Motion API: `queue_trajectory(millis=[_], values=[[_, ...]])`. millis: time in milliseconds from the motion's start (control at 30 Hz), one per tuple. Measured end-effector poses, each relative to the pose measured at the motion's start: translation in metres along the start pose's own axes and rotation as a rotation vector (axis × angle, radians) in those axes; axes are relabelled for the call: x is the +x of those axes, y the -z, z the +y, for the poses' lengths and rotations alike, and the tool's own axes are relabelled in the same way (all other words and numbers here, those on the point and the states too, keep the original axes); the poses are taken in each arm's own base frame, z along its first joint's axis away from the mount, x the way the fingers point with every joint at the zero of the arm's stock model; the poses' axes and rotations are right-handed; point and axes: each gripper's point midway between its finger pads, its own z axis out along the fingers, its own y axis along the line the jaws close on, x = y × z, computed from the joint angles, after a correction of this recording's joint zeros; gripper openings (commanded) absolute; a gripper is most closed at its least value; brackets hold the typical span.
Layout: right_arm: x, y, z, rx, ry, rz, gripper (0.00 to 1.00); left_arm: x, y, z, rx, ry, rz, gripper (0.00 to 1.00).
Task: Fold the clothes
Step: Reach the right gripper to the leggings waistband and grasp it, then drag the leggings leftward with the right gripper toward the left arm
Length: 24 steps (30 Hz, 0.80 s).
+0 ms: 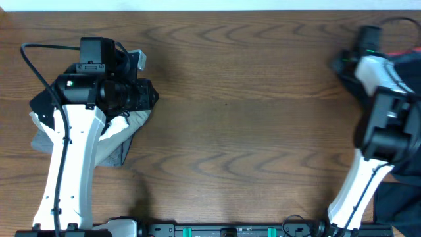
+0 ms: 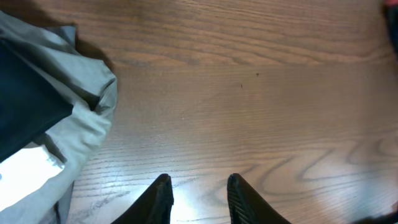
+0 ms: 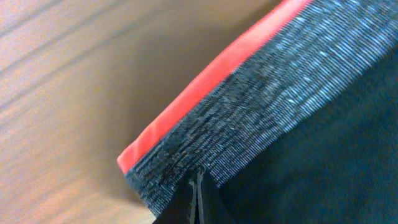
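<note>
The clothes, dark leggings (image 3: 323, 155) with a coral-red waistband edge (image 3: 211, 81) and a heathered grey band (image 3: 249, 112), fill the right wrist view. The waistband corner hangs a little above the table and casts a shadow. My right gripper (image 3: 200, 175) is shut, pinching the fabric at the grey band. From overhead the leggings (image 1: 409, 66) show at the far right edge, mostly hidden by the right arm. My left gripper (image 2: 198, 182) is open a little over bare wood, with nothing between its fingers.
A heap of grey, white and black garments (image 1: 118, 141) lies at the left under the left arm, and fills the left side of the left wrist view (image 2: 81, 118). The wooden table (image 1: 250, 125) spans the middle. More dark cloth (image 1: 402, 197) lies at the lower right.
</note>
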Motion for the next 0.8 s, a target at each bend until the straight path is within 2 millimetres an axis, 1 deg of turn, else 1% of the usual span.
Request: queue_trajectory(millis=[67, 100, 167, 267, 333, 367, 400, 467, 500, 567, 667, 733, 800], values=[[0.02, 0.003, 0.045, -0.055, 0.088, 0.015, 0.01, 0.001, 0.0, 0.001, -0.007, 0.01, 0.003, 0.36], [0.034, 0.006, 0.071, -0.086, 0.143, 0.023, 0.01, 0.001, 0.0, 0.002, -0.013, 0.012, 0.004, 0.36], [0.059, 0.013, 0.111, -0.137, 0.246, 0.035, 0.01, 0.003, 0.0, 0.005, -0.03, 0.015, 0.011, 0.36], [0.106, 0.027, 0.174, -0.224, 0.444, 0.044, 0.01, 0.008, 0.0, 0.011, -0.066, 0.022, 0.029, 0.37], [0.137, 0.038, 0.205, -0.268, 0.584, 0.044, 0.01, 0.009, 0.001, 0.016, -0.092, 0.024, 0.034, 0.38], [0.155, 0.044, 0.221, -0.293, 0.668, 0.044, 0.01, 0.01, 0.001, 0.018, -0.104, 0.025, 0.035, 0.38], [0.169, 0.05, 0.233, -0.311, 0.729, 0.044, 0.01, 0.01, 0.001, 0.019, -0.111, 0.027, 0.037, 0.39], [0.205, 0.064, 0.258, -0.348, 0.883, 0.037, 0.01, 0.011, 0.002, 0.022, -0.126, 0.028, 0.038, 0.4], [0.223, 0.071, 0.269, -0.364, 0.952, 0.031, 0.01, 0.011, 0.002, 0.023, -0.131, 0.028, 0.038, 0.41], [0.253, 0.084, 0.285, -0.376, 1.058, 0.018, 0.01, 0.011, 0.002, 0.023, -0.136, 0.028, 0.038, 0.41], [0.288, 0.102, 0.296, -0.379, 1.183, 0.013, 0.01, 0.01, 0.002, 0.024, -0.14, 0.027, 0.037, 0.41], [0.303, 0.111, 0.295, -0.382, 1.23, 0.033, 0.01, 0.009, 0.002, 0.024, -0.14, 0.026, 0.03, 0.42], [0.309, 0.117, 0.288, -0.377, 1.246, 0.061, 0.01, 0.006, 0.002, 0.024, -0.138, 0.026, 0.018, 0.42]])
